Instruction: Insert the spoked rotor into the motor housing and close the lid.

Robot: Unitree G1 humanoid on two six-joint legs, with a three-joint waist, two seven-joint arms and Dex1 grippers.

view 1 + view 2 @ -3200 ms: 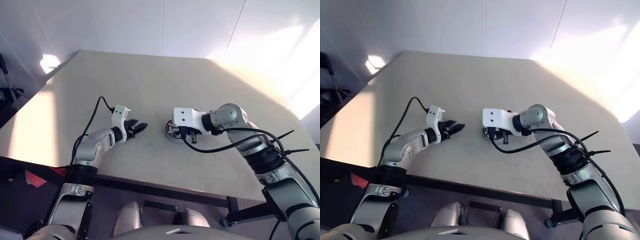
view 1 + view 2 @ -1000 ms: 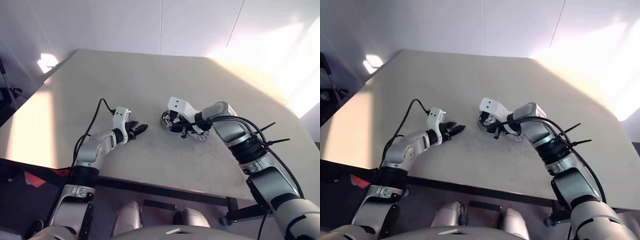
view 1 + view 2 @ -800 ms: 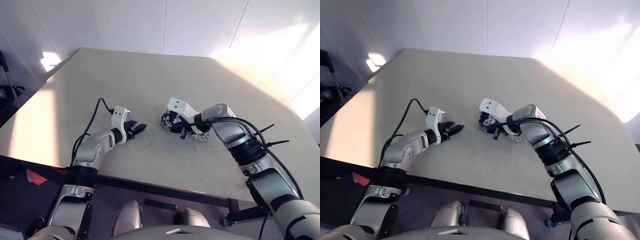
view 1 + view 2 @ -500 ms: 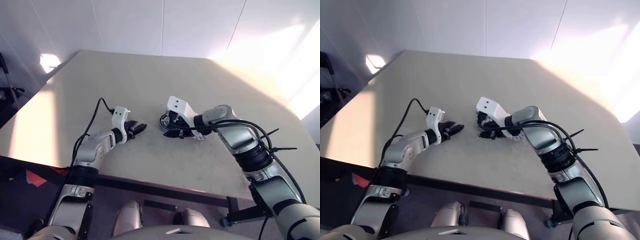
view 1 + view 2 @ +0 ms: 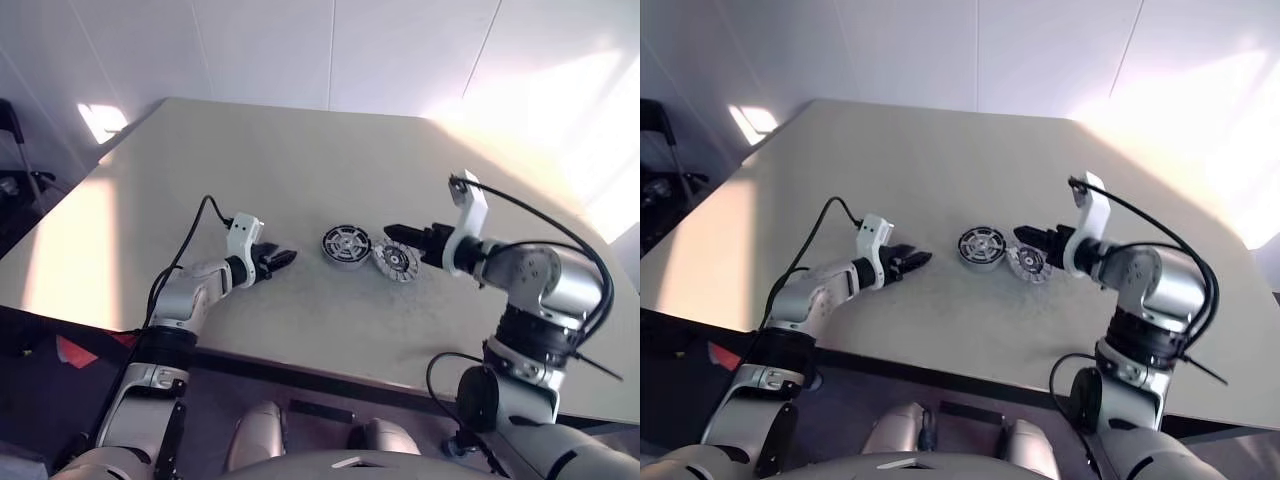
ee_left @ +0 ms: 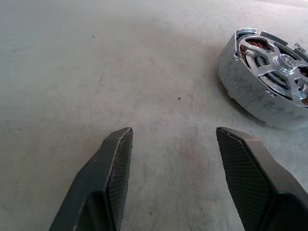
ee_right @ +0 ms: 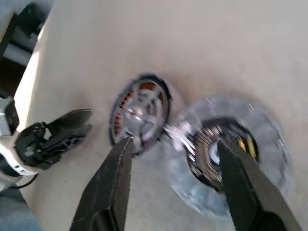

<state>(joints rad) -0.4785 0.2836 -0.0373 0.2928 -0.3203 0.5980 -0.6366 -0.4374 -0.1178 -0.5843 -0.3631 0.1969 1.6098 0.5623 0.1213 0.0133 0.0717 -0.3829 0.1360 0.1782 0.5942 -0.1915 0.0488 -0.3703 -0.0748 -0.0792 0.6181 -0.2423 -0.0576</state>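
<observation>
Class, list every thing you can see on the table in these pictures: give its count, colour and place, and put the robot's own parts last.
Table: one, beige, under everything.
Housing: one, grey outside with copper-red windings, mid-table; the rotor, one, silvery spokes, sits in it.
Lid: one, grey ribbed disc with dark centre, on the table just right of the housing.
Left gripper: one, black fingers, open, left of the housing.
Right gripper: one, black fingers, open, over the lid.

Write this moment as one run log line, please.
rotor: seated in motor housing | lid: on table, beside housing, not fitted | right gripper: open, above lid | left gripper: open, empty
</observation>
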